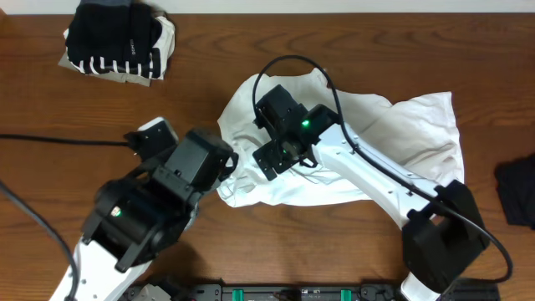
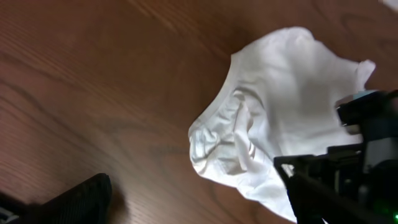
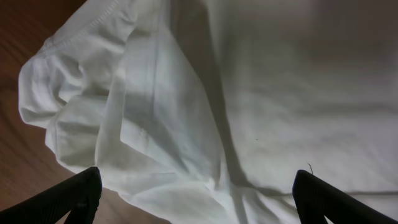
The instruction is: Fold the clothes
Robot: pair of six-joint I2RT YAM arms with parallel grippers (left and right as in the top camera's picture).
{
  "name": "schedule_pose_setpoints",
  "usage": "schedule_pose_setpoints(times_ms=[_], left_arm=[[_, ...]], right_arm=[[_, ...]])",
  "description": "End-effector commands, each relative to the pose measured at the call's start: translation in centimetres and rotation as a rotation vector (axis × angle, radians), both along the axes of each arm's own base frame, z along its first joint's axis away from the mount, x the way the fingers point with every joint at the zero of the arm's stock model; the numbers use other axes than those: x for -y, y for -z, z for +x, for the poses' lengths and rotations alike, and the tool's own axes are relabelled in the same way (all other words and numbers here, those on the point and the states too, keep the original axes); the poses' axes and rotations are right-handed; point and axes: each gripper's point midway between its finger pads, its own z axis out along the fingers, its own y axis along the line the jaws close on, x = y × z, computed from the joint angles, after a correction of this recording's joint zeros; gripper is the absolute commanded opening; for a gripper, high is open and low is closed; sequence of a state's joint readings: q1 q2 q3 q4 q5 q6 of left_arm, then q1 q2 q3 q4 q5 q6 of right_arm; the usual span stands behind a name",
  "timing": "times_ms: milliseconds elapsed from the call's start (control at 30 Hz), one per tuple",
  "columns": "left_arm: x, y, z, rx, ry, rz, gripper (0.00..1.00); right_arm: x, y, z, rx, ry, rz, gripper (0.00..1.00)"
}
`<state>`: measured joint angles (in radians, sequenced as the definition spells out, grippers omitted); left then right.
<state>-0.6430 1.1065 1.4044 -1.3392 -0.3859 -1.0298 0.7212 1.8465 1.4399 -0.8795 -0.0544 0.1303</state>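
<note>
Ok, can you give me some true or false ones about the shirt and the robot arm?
1. The shirt lies flat and smooth. False: it is crumpled, with bunched folds.
2. The right pincer is open over the shirt. True.
3. A pile of dark and striped clothes sits apart from the shirt. True.
4. The right pincer is squeezing a black sock. False: it grips nothing, and only the white shirt lies under it.
</note>
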Motion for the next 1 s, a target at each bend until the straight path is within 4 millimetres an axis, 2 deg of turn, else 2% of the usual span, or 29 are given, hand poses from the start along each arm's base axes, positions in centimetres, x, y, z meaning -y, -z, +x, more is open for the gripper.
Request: schedule_pose_setpoints(times_ms=[0,200,367,567,767,967], left_arm=[[-1.4,-1.3,-0.3,0.067,-0.057,-0.008,0.92],[-2.1,-2.4,-1.3,0.117,-0.064,-0.051,0.92],[-2.4,-2.5,-1.7,0.119,-0.063,-0.053,0.93],[-2.8,-2.2,-2.2,0.095,-0.063,-0.034,0.93],[-2.9,-2.0,-2.4,0.086,-0.062,-0.027,0.93],[-2.9,-2.0,-2.4,0.085,-0.062,-0.027,0.93]], right_arm=[[-1.3,0.9,-0.8,-0.017,-0.047,-0.001,0.96],[-2.2,2.3,-1.1,-0.001,-0.072,-0.039,0.93],[-2.6,3.2,-1.3,0.031,-0.093,-0.088,0.93],[-2.8,4.3,-1.4,0.017,-0.096,-0.102,0.84],[-2.6,5.7,-1.3,0.006,-0.095,-0.129,0.68],[-2.8,5.6,-0.7,0.027,-0.074,-0.123,0.32]])
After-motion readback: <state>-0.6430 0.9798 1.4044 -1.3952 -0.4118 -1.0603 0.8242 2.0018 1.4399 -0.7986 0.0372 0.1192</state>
